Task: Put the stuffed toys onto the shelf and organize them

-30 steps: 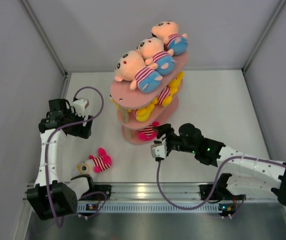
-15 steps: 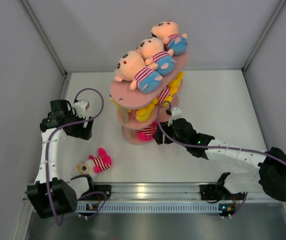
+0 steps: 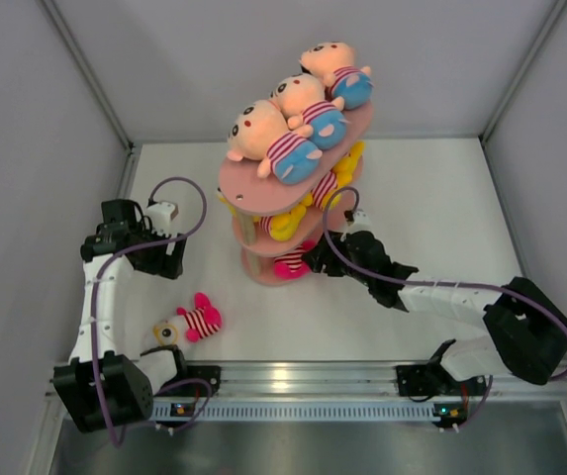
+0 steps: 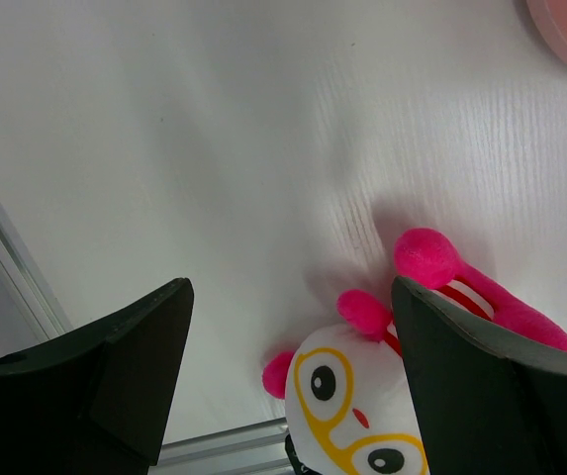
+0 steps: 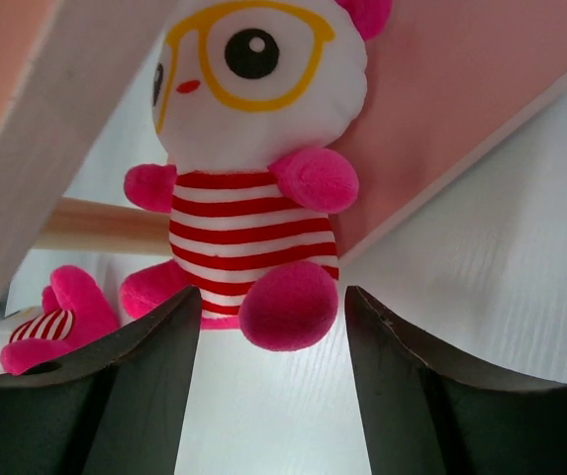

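Stuffed toy point(image 5: 253, 237), pink and white-faced, sits on the shelf's point(image 5: 441, 119) lowest tier just ahead of the right gripper's point(image 5: 270, 302) parted, empty jaws, half hidden from overhead, while a second pink toy point(image 4: 362, 416) lies on open table point(image 4: 214, 148) beyond the left gripper's point(image 4: 290, 287) wide, empty jaws.

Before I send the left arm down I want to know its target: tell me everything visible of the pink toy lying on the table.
The pink toy is soft plush: white face with yellow-outlined glasses, black eyes, hot-pink ears and limbs, red-and-white striped shirt. It lies face up on the white table, head toward the near rail. The open left gripper hangs above it, not touching.
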`<state>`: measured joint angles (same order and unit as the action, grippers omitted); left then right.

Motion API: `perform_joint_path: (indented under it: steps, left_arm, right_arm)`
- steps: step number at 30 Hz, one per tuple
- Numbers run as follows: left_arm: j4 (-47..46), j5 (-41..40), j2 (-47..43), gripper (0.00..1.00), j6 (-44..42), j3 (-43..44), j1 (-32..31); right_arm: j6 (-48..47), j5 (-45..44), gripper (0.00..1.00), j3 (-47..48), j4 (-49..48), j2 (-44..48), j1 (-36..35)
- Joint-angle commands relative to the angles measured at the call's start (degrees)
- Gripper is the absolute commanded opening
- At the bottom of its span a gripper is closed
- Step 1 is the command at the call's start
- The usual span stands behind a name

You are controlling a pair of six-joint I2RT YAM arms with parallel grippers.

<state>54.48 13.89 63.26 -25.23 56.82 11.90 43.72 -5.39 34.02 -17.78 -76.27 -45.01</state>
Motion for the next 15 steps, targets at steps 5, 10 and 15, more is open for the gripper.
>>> perform_joint_path:
  steps: [5, 10, 15]
  left_arm:
    - [-0.34, 0.52, 0.37, 0.87, -0.17, -0.04, -0.21]
    - [-0.42, 0.08, 0.28, 0.87, -0.52, -0.04, -0.21]
    - [-0.42, 0.61, 0.45, 0.87, -0.61, 0.05, -0.3]
  right_arm:
    - [2.34, 2.75, 0.3, 2.27, -3.14, -3.8, 0.28]
    - [-7.94, 8.52, 0.0, 3.42, -2.08, -2.31, 2.99]
    - [-28.66, 19.35, 0.0, 5.69, 1.24, -1.25, 8.09]
